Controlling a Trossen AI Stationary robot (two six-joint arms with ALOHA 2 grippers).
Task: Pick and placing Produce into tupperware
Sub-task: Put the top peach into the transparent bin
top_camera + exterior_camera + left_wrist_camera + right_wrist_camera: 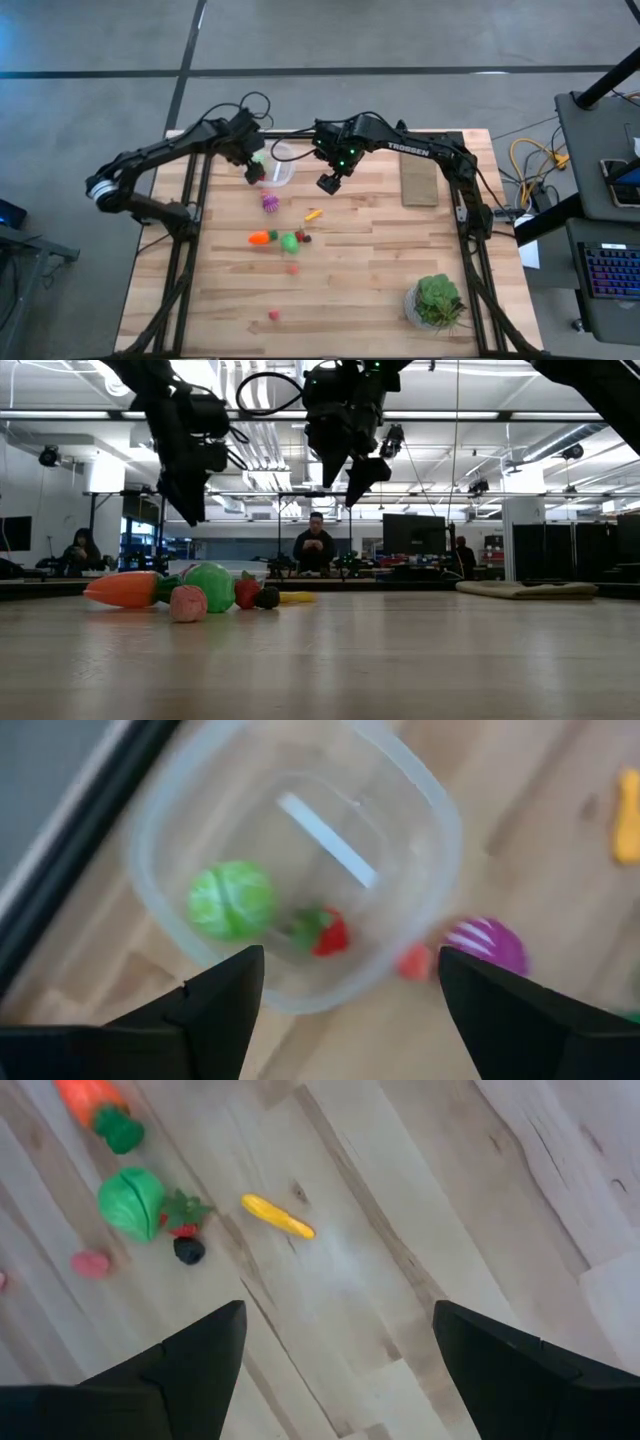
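Left gripper (345, 1010): jaws apart, empty, poised over the tupperware (400, 810) at the table's 12 o'clock edge.
Contents: green ball (232, 900), red strawberry (325, 932).
Right gripper (335, 1370): spread, empty, above the yellow piece (278, 1217).
Loose produce: carrot (260, 238), purple cluster (270, 202), mid-table.
Risk: light tub, liable to shift if fingers clip its rim.

An open robotics lab or office: exposed ceiling ducts (250, 450), dark monitors (412, 532) and seated people (316, 547) across the frame's middle, concrete floor (100, 40) upper left.
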